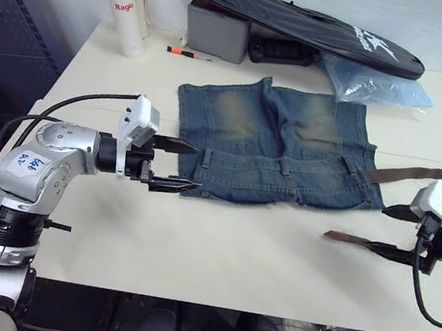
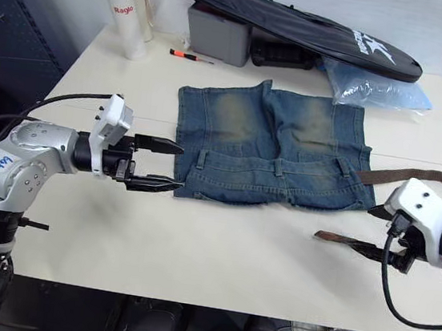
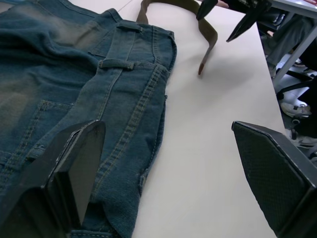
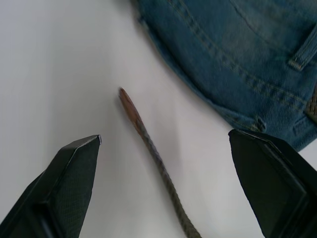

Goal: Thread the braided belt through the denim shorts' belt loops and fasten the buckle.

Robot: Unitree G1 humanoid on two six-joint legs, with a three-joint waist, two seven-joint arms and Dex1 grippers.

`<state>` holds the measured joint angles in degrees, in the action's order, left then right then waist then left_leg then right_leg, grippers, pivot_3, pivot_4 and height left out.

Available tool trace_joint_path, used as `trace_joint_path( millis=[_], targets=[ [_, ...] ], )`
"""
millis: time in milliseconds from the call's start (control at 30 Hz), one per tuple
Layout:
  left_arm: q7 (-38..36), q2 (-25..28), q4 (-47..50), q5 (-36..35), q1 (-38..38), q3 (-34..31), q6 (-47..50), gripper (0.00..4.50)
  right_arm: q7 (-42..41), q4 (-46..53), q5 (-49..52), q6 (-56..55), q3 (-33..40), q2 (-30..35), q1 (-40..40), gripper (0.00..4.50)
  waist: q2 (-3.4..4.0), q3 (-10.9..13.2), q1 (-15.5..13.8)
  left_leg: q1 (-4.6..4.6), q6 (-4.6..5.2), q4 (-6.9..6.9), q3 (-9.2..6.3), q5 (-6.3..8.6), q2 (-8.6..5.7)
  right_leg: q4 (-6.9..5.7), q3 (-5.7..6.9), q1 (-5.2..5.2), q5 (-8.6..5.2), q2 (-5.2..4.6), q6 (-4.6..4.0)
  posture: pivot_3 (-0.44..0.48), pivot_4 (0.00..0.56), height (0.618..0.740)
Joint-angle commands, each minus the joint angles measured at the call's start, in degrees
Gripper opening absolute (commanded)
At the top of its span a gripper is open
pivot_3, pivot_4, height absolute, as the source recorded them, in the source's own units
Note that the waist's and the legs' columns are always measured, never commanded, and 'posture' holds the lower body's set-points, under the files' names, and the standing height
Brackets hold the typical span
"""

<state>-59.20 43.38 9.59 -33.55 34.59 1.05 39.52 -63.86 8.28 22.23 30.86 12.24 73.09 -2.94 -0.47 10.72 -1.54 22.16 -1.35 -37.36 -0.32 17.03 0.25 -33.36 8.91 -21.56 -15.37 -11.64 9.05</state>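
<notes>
My denim shorts (image 1: 276, 144) are faded blue with pale patches. My braided belt (image 4: 158, 163) is brown and woven. The worktop (image 1: 219, 246) is cream.

Bright, even light; soft shadows; wrist views' near fingers blurred

One pair of shorts (image 1: 276, 144) lies on one counter (image 1: 219, 246) with one belt (image 1: 421, 176) and three visible belt loops (image 1: 284, 166). Behind it are one black bag (image 1: 302, 26), one grey box (image 1: 216, 29), one clear plastic bag (image 1: 376, 86), two white bottles (image 1: 124, 4) and one small screwdriver (image 1: 188, 52). Two grippers, left (image 1: 174, 164) and right (image 1: 390, 231), each have open jaws.
</notes>
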Motion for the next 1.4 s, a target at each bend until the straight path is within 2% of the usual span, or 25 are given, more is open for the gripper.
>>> trace_joint_path(
  millis=[33,100,200,333,400,467,633,833,933,1067,1300,1400],
  targets=[
    [1.7,-0.6,4.2,-1.1,-0.6,-1.6,0.7,4.5,-1.9,-5.9,-4.4,-2.4,-6.2,-1.0,-3.8,4.44,-0.02,0.0,0.2,0.01,0.0,-0.01,0.0,0.0,-0.01,0.0,0.0,0.0,0.0,-0.01,0.0,0.0,0.15,0.74],
    [4.6,-2.2,5.7,-2.1,-1.3,-2.2,2.9,4.5,-3.0,-8.0,-5.4,-2.2,-9.6,-2.3,-5.8,4.44,-0.02,0.0,0.2,0.0,0.0,0.0,0.0,0.0,0.0,0.0,0.0,0.0,0.0,0.0,0.0,0.0,0.15,0.74],
    [6.3,-3.7,8.0,-4.0,-2.2,-2.5,5.5,4.5,-1.7,-11.0,-7.6,-3.3,-12.3,-5.3,-9.1,3.64,-0.01,0.0,0.2,0.0,-0.01,-0.04,0.0,-0.01,0.01,-0.04,0.0,0.0,0.0,0.0,0.0,0.0,0.15,0.74],
    [8.7,-5.8,6.2,-4.7,-1.2,-3.9,6.5,4.5,-2.1,-12.6,-8.9,-4.7,-12.6,-6.2,-10.5,1.86,0.01,0.0,0.2,-0.02,-0.01,-0.1,0.01,-0.01,0.01,-0.09,-0.03,0.01,0.0,0.0,0.0,0.0,0.15,0.74],
    [9.7,-7.0,4.2,-5.3,-0.2,-5.1,6.7,4.5,-2.3,-12.7,-8.8,-5.0,-11.9,-6.2,-10.8,0.76,0.0,0.0,0.2,-0.02,-0.02,-0.13,0.01,-0.01,0.01,-0.1,-0.03,0.01,0.0,0.0,0.0,0.0,0.15,0.74],
    [10.4,-9.4,1.6,-7.9,1.5,-7.1,7.4,4.5,-3.1,-11.9,-7.7,-4.4,-10.5,-5.7,-10.9,0.06,0.01,0.0,0.0,0.0,-0.02,-0.15,0.01,-0.01,0.01,-0.1,-0.02,0.01,0.0,0.0,0.0,0.0,0.15,0.74],
    [12.0,-15.4,-3.6,-10.1,5.3,-7.6,8.4,4.5,-4.6,-5.7,0.0,1.7,-4.7,-6.4,-12.3,0.06,0.01,0.0,0.0,0.04,-0.01,-0.29,0.0,-0.01,0.0,-0.13,-0.02,0.04,0.03,0.0,0.02,0.0,0.15,0.74],
    [16.2,-24.0,-0.7,-12.1,4.8,-4.7,10.6,4.5,-1.1,7.9,10.7,13.6,-0.4,-9.9,-14.6,0.06,-0.01,0.1,0.0,0.05,-0.03,-0.3,-0.01,0.0,0.04,-0.13,-0.02,0.04,0.03,0.02,0.02,0.0,0.15,0.74],
    [15.7,-27.6,-0.9,-11.5,5.0,-1.4,10.1,4.5,2.6,14.4,16.3,19.1,-0.3,-13.2,-16.1,0.06,-0.02,0.1,-0.1,0.07,-0.03,-0.36,-0.01,0.0,0.03,-0.13,-0.02,0.05,0.04,0.02,0.01,0.0,0.15,0.74],
    [14.3,-28.2,-2.4,-9.3,5.0,2.5,9.4,4.5,5.9,18.4,20.3,23.6,-0.1,-15.4,-17.4,0.06,-0.03,0.1,-0.1,0.08,-0.02,-0.4,-0.01,0.01,0.02,-0.14,-0.02,0.05,0.05,0.01,0.01,0.0,0.15,0.74],
    [11.1,-28.0,-4.4,-6.5,5.5,6.0,7.1,4.5,8.7,20.4,24.3,26.4,0.6,-15.4,-17.6,0.06,-0.03,0.1,-0.1,0.08,-0.01,-0.4,-0.01,0.01,0.02,-0.14,-0.02,0.05,0.05,0.01,0.01,0.0,0.15,0.74],
    [9.4,-28.5,-5.7,-5.4,6.7,7.4,5.8,3.67,9.4,21.1,25.4,27.1,0.8,-15.0,-17.3,0.0,-0.03,0.1,-0.1,0.08,-0.01,-0.41,-0.01,0.02,0.02,-0.15,-0.02,0.05,0.05,0.01,0.0,0.0,0.15,0.74]
  ],
)
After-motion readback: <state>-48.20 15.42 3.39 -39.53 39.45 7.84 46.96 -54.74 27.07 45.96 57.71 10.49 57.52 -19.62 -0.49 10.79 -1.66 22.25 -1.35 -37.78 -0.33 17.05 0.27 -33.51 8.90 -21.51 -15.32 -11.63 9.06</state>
